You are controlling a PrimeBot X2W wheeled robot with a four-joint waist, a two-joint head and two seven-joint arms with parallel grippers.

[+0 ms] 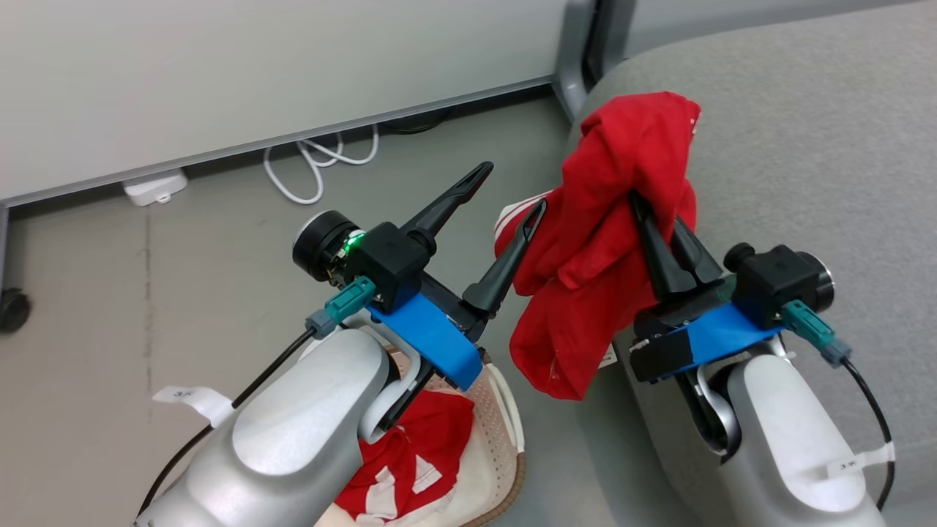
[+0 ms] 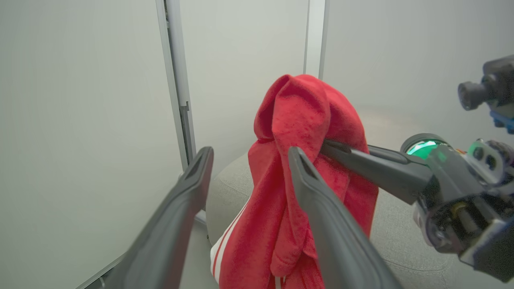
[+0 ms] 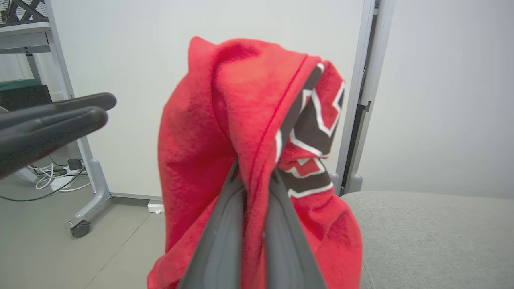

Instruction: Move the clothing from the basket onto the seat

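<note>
My right gripper is shut on a red garment with black-and-white lettering, which hangs over the left edge of the light grey seat. In the right wrist view its fingers pinch a fold of that garment, with the seat below right. My left gripper is open with nothing between its fingers, just left of the hanging cloth. A second red garment with white panels lies in the cream basket under my left forearm.
A pale wall panel runs along the back, with a grey post by the seat's corner. White cable loops and a white plug block lie on the grey floor. A castor wheel stands at far left.
</note>
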